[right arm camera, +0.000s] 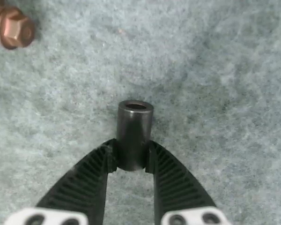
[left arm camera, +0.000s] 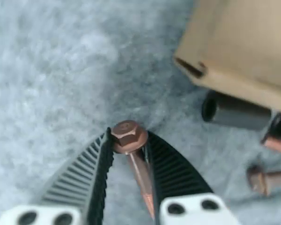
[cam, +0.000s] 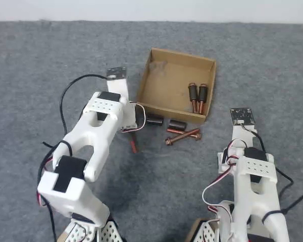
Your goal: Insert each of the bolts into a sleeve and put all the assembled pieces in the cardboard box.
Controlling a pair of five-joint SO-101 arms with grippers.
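My left gripper (left arm camera: 128, 138) is shut on a copper bolt (left arm camera: 130, 135) just below its hex head, the shank running back between the fingers. In the high view that bolt (cam: 134, 144) hangs under the left arm by the cardboard box's (cam: 171, 112) front left corner. My right gripper (right arm camera: 131, 152) is shut on a black sleeve (right arm camera: 135, 133), open end facing away, on the carpet. Two loose sleeves (cam: 154, 121) (cam: 177, 124) and two loose bolts (cam: 182, 135) lie in front of the box. Two assembled pieces (cam: 197, 96) lie inside it.
Grey carpet covers the table. The right arm (cam: 252, 169) stands to the right of the box's front corner, with a bolt head (right arm camera: 14, 29) off to one side of its gripper. The box wall (left arm camera: 234, 42) and a sleeve (left arm camera: 234, 111) are close to the left gripper.
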